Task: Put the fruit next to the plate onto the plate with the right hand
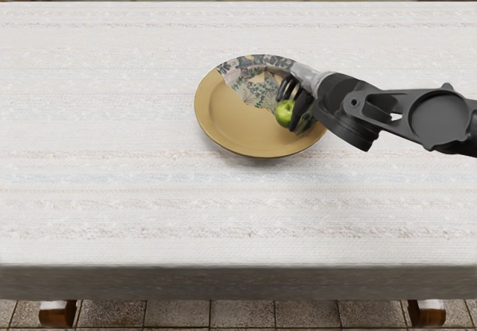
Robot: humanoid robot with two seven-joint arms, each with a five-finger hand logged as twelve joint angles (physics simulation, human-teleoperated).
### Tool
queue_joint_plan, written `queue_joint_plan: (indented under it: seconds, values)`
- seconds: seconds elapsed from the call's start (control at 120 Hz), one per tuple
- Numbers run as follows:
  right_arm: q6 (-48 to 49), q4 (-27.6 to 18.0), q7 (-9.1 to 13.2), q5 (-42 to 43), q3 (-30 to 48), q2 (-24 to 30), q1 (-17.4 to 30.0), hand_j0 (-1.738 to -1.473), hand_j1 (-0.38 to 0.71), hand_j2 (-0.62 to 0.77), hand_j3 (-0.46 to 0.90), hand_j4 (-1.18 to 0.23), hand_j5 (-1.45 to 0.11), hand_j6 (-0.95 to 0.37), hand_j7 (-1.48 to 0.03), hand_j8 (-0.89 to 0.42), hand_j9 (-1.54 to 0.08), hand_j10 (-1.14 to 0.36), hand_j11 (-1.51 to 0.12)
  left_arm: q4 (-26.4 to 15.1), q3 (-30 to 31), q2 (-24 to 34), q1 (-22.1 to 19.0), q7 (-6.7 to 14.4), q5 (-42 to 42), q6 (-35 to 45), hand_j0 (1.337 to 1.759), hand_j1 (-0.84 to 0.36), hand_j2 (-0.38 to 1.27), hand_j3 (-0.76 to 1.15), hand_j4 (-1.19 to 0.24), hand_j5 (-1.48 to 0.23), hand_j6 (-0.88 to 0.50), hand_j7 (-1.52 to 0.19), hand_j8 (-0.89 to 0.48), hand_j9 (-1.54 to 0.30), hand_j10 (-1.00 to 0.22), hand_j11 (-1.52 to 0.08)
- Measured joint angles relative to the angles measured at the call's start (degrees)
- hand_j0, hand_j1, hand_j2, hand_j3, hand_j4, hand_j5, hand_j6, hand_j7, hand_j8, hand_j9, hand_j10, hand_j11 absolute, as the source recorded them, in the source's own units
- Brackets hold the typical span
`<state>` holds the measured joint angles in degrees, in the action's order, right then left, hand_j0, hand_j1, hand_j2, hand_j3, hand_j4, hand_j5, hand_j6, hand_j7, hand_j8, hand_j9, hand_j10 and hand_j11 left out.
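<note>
I see my right arm coming in from the right edge of the frame, its hand over the right side of the plate, just above centre frame. The dark fingers are curled round a small green fruit, gripping it. The fruit sits inside the plate's rim in the picture, but I cannot tell whether it touches the plate. The plate rests on the pale bench.
</note>
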<state>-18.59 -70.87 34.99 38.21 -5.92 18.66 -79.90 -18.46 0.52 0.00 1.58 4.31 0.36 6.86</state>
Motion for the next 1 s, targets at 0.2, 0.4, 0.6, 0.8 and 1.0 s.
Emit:
queue_joint_plan:
  seconds: [0.2,0.4,0.6,0.8,1.0]
  values:
    - [2.7,1.7,0.0,-0.7,2.9,0.4,-0.1,-1.658,-0.10,0.21,0.00,-0.31,-0.44,-0.20,-0.42,-0.19,-0.43,-0.31,-0.43,0.0,0.0,0.0,0.0,0.0,0.0,0.0,1.658,0.35,0.00,0.00,0.00,0.00,0.00,0.00,0.00,0.00,0.00,0.00]
    - [22.9,-1.5,0.0,-6.7,14.9,10.0,1.9,-1.658,-0.24,0.08,0.00,-0.13,-0.18,-0.09,-0.17,-0.08,-0.18,-0.13,-0.18,0.0,0.0,0.0,0.0,0.0,0.0,0.0,1.658,0.35,0.00,0.00,0.00,0.00,0.00,0.00,0.00,0.00,0.00,0.00]
    - [46.7,-3.0,0.0,-20.3,19.8,24.2,2.6,-1.658,-0.29,0.03,0.00,-0.06,-0.09,-0.05,-0.08,-0.05,-0.08,-0.06,-0.08,0.0,0.0,0.0,0.1,0.0,0.0,0.0,1.658,0.35,0.00,0.00,0.00,0.00,0.00,0.00,0.00,0.00,0.00,0.00]
    - [52.6,-2.9,0.0,-28.4,20.5,33.3,3.9,-1.658,-0.31,0.01,0.00,-0.04,-0.05,-0.03,-0.05,-0.03,-0.05,-0.04,-0.05,0.0,0.0,0.0,0.0,0.0,0.0,-0.1,1.658,0.35,0.00,0.00,0.00,0.00,0.00,0.00,0.00,0.00,0.00,0.00]
    - [53.5,-2.9,0.0,-31.8,20.6,37.6,5.3,-1.658,-0.32,0.00,0.00,-0.03,-0.04,-0.03,-0.03,-0.03,-0.04,-0.03,-0.04,0.0,0.1,0.0,0.0,0.0,0.0,0.0,1.658,0.35,0.00,0.00,0.00,0.00,0.00,0.00,0.00,0.00,0.00,0.00]
